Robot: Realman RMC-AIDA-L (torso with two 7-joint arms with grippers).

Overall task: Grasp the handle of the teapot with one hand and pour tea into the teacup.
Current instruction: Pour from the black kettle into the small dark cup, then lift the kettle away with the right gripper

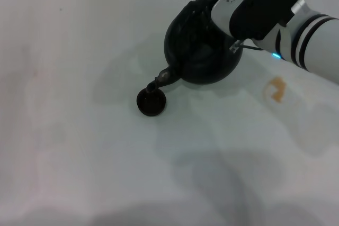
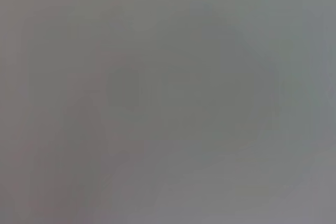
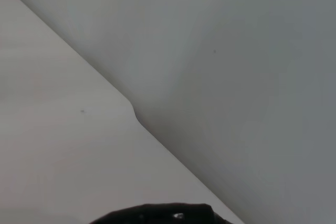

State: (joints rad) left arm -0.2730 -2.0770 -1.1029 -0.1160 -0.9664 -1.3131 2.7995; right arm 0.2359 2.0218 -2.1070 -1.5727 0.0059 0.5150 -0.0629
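Note:
The black teapot (image 1: 201,51) sits right of the table's centre, tipped forward and to the left. Its spout (image 1: 163,77) points down and to the left over the small dark teacup (image 1: 151,102), which stands on the table (image 1: 79,130). The right arm comes in from the upper right. My right gripper (image 1: 214,1) is at the top of the pot, shut on the black arched handle (image 1: 193,11); its fingers merge with the dark handle. In the right wrist view only a black sliver of the teapot (image 3: 157,214) shows. The left gripper is out of view; the left wrist view is a blank grey.
A small brownish stain (image 1: 276,89) marks the white table to the right of the teapot. The table's far edge (image 3: 131,108) runs against a pale wall.

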